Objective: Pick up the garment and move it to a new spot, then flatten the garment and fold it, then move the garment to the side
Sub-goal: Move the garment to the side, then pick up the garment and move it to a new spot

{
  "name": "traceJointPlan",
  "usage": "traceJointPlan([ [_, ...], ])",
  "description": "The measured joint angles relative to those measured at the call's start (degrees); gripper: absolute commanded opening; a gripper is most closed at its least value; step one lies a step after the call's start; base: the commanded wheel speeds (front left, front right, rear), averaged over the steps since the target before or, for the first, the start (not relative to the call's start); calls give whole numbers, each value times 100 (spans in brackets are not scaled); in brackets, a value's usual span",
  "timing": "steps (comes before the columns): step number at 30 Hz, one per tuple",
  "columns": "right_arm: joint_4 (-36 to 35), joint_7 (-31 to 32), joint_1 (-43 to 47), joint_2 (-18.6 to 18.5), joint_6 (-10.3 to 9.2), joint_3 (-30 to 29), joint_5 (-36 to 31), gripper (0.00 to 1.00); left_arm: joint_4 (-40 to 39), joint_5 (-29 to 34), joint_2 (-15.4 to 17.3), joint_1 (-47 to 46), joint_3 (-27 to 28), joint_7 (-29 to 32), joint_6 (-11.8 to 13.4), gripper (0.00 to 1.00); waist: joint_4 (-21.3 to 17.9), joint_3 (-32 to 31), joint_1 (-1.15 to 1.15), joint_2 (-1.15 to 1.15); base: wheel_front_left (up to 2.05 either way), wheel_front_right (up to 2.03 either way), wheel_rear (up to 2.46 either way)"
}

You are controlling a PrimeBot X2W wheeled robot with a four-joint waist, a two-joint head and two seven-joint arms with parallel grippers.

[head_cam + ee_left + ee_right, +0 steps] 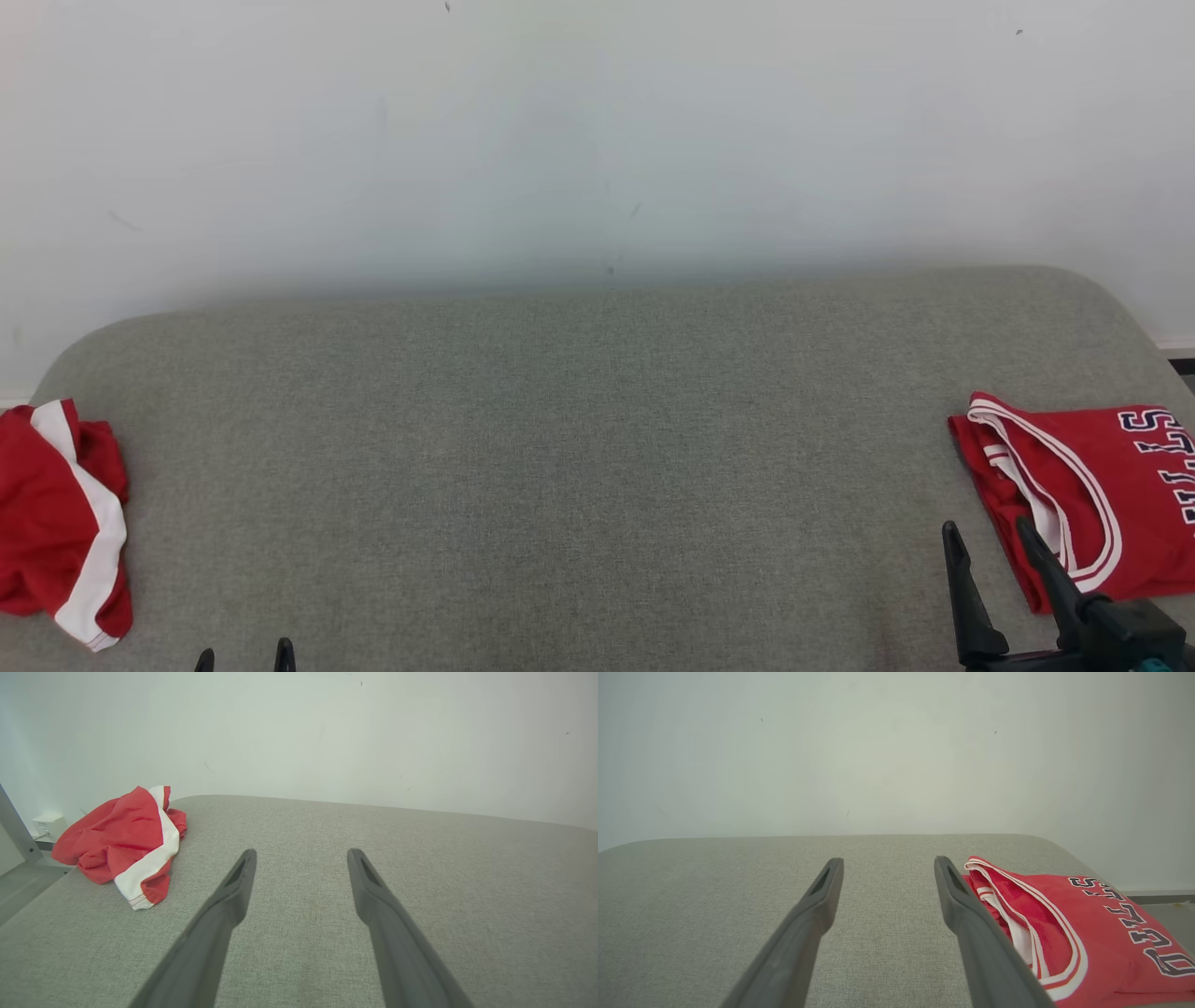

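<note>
First, the head view: a broad grey cushion (579,448) with rounded far corners spans the picture, its far edge meeting a pale wall (597,131). A crumpled red garment (56,523) with a white stripe lies at the cushion's left edge, partly cut off by the frame. A folded red jersey (1092,504) with white trim and dark lettering lies flat at the cushion's right edge. Between the two, the middle of the cushion is open fabric. The left gripper (245,658) shows its two fingertips at the cushion's near edge, set apart from each other and well clear of the crumpled garment. The right gripper (988,527) rises over the cushion's near right part, jaws spread. One finger overlaps the jersey's near corner, but is above it, not touching.

Next, the left wrist view: the left gripper (302,854) holds its fingers wide apart above open cushion, gripping nothing. The crumpled red garment (126,844) sits at the cushion's left edge. Past that edge stand a small white box (49,823) and a slanting grey bar (16,828).

Last, the right wrist view: the right gripper (888,861) is spread and empty over open cushion. The folded red jersey (1087,933) lies just beside one finger, near the cushion's rounded far right corner.
</note>
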Motion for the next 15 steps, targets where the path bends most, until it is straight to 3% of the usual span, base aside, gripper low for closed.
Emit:
traceJointPlan([
  [15,-78,16,119,144,0,-132,-94,100,-46,-14,-8,-110,25,0,0,100,-54,18,1,1,0,0,0],
])
